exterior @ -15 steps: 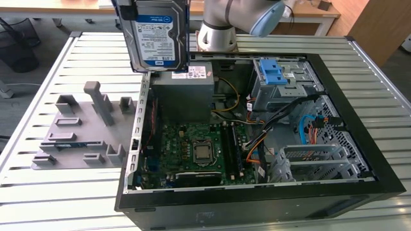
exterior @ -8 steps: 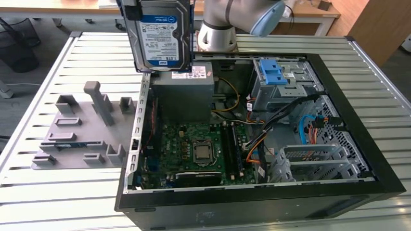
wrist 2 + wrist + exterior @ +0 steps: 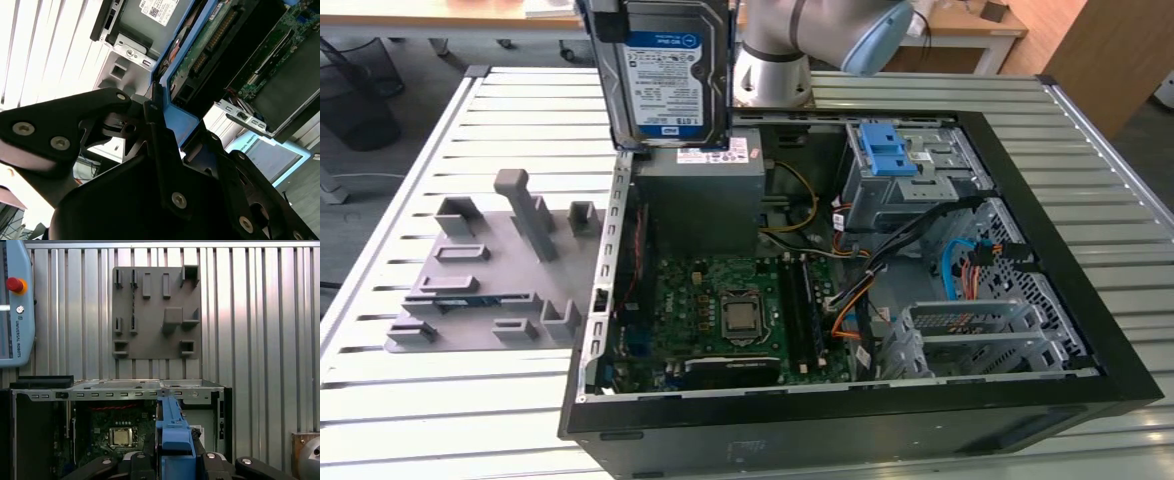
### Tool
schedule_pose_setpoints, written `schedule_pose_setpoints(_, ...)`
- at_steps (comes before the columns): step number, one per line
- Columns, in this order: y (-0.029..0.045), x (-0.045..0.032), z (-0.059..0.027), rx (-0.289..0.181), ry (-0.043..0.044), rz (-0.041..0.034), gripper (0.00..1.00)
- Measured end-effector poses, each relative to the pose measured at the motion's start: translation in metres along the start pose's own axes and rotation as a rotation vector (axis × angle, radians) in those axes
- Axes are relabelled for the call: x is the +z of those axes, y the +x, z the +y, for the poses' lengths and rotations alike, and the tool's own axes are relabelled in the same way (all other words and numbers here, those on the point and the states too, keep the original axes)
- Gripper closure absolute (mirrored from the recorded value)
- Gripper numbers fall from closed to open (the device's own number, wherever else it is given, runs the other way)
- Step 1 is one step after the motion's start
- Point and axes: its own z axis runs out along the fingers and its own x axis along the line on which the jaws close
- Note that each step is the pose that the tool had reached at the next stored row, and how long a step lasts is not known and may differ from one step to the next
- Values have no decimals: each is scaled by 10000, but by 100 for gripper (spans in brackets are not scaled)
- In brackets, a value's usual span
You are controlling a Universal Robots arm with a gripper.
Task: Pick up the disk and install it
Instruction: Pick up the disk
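The disk [image 3: 663,80] hangs upright in the air, its blue-and-white label facing the exterior view, just above the rear rim of the open computer case [image 3: 1067,230] and over the grey power supply [image 3: 700,190]. The gripper [image 3: 175,460] is closed on it: in both wrist views the black fingers [image 3: 155,125] pinch the blue plastic frame around the disk, not the metal body. That looks like the main risk, since plastic held by one edge could flex or slip, and the disk would drop onto the power supply or the motherboard [image 3: 734,300] below. Its lower corner also sits near the case rim and could knock it if it tilts. Loose cables [image 3: 961,260] lie beside the drive cage [image 3: 907,170] with its light-blue latch [image 3: 887,150] and might snag. A grey parts holder [image 3: 480,280] sits right beside the case on the slatted table [image 3: 400,400]. As for writing, the disk's label carries lines of small print and a barcode, the power supply has a white sticker [image 3: 738,152], and a control tablet [image 3: 15,305] with a red button bears lettering along its edge.
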Motion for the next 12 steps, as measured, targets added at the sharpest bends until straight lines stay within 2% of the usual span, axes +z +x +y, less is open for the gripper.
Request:
schedule_pose_setpoints(7,-2,-1,-130,0,0,1,64)
schedule_pose_setpoints(12,46,-2,-159,33,1,-1,64)
